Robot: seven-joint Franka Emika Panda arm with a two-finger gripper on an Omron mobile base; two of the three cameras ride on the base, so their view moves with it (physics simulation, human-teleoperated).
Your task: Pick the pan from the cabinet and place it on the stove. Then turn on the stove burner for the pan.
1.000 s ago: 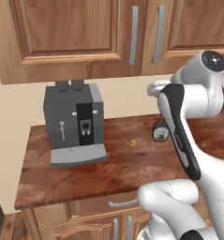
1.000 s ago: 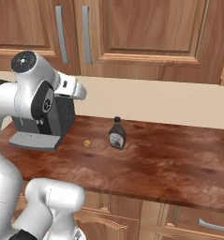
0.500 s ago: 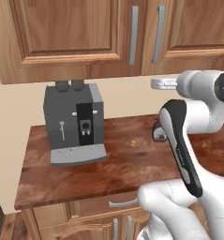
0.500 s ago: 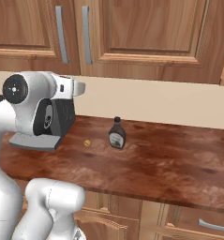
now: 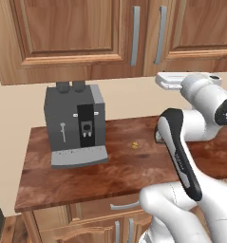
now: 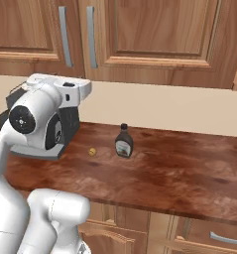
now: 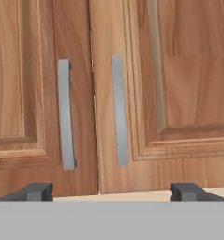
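The claw [image 7: 111,191] stands fully open and empty, fingertips [image 7: 37,191] wide apart, aimed squarely at the closed doors of the cabinet [image 7: 132,70]. Both doors are shut; the pan is presumably behind them and cannot be seen, and the stove is likewise out of sight.

Step in hand, as judged: open a cabinet door. Procedure:
1. Align the claw with one vertical bar handle, the left handle [image 7: 64,115] or the right handle [image 7: 119,110], so that the bar sits between the fingertips.
2. Advance until the bar is well inside the jaws, then close.
3. Pull along the door's hinge arc, not straight back.

Surroundings: below the cabinet, the table [image 6: 179,173] carries a coffee machine [image 5: 76,124], a dark bottle [image 6: 123,141] and a small yellow object [image 6: 92,152]. The coffee machine stands off to the left of the handles; keep the elbow clear of it.
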